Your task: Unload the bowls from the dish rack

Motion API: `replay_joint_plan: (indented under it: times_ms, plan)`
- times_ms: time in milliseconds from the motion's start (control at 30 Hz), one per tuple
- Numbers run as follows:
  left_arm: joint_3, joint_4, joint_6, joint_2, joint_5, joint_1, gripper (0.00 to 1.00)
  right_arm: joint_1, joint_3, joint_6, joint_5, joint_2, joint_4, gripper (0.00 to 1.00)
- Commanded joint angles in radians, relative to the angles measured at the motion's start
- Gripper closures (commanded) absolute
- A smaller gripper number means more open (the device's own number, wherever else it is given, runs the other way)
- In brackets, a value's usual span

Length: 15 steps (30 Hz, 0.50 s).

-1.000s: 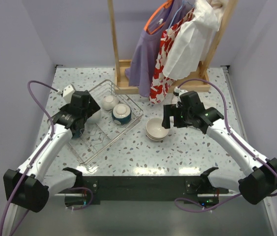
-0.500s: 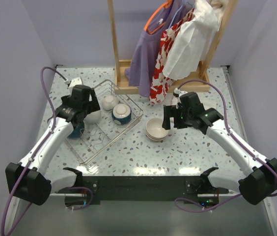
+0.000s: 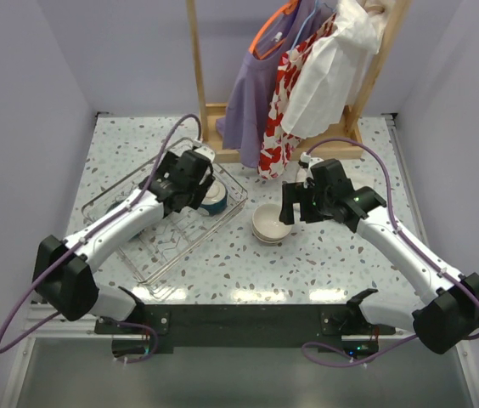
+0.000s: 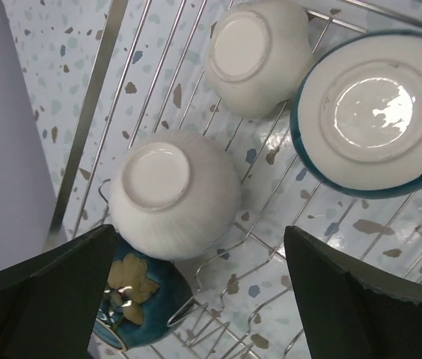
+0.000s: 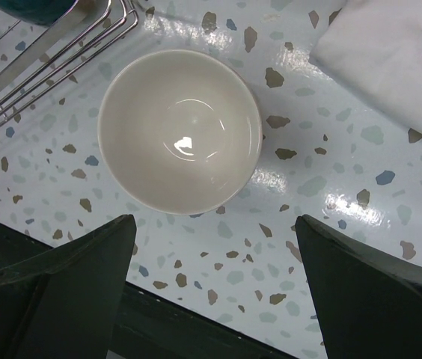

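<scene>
The dish rack (image 3: 142,251) lies left of centre on the speckled table. My left gripper (image 3: 190,181) hovers open over the rack's far end, nothing between its fingers. Below it in the left wrist view are two upturned white bowls (image 4: 173,193) (image 4: 260,56), a white bowl with a teal band (image 4: 375,112) and a dark blue patterned bowl (image 4: 132,299), all among the rack's wires (image 4: 218,262); my left gripper (image 4: 200,243) is above them. A beige bowl (image 3: 271,225) (image 5: 179,131) stands upright on the table, right of the rack. My right gripper (image 3: 290,204) (image 5: 215,224) hangs open just beside it, touching nothing.
A wooden clothes stand (image 3: 216,127) with hanging garments (image 3: 286,93) stands at the back, close behind the rack and the right arm. White cloth (image 5: 390,67) shows at the right wrist view's top right. The rack's corner (image 5: 61,37) lies next to the beige bowl.
My left arm has swung from the rack's left side rightward across it, to above the bowls at its far end. The right arm and the bowls have not moved.
</scene>
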Motion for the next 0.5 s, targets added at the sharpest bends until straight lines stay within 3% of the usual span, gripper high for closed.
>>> replay_joint_plan:
  times_ms: [0,467]
  plan:
    - [0.064,-0.029,0.204,0.074,-0.164,-0.028,0.00,-0.002,0.013,-0.017,-0.019,-0.005,0.015,0.07]
    - [0.059,-0.032,0.327,0.262,-0.308,-0.085,0.00,-0.002,0.013,-0.032,-0.010,-0.011,0.006,0.07]
